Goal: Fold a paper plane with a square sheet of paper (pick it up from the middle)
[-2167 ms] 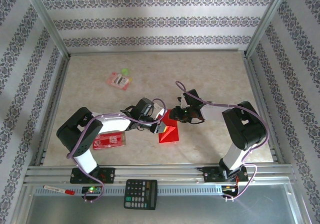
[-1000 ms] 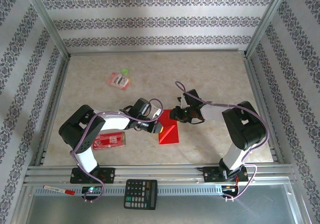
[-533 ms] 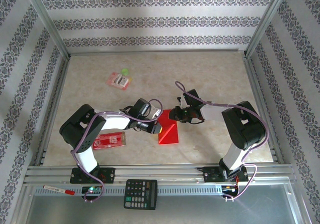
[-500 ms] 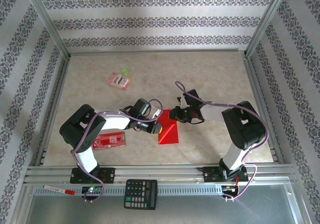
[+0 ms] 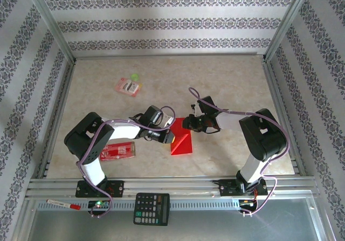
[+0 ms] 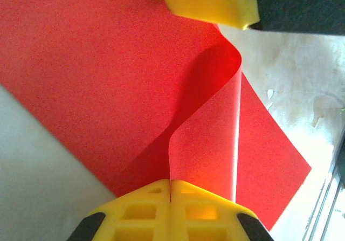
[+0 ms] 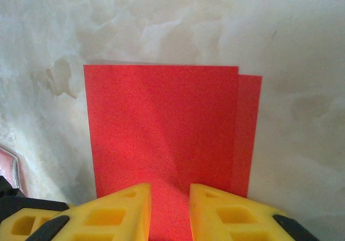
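Red paper (image 6: 97, 79) pinched in closed left gripper (image 6: 171, 185).

The square sheet of paper (image 5: 182, 144), plain bright red, lies on the table (image 5: 232, 79) at centre front, folded over itself. Layers misaligned (narrow strip of lower layer exposed along one edge). One flap stands up in a curl.

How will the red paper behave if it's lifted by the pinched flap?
Likely floppy: the flap pinched in the left gripper bends in a soft S-curve off the red paper. Probably light and apt to slide on the smooth table unless pinned; the right gripper sits over one end. It seems to take creases: its folded layers lie flat.
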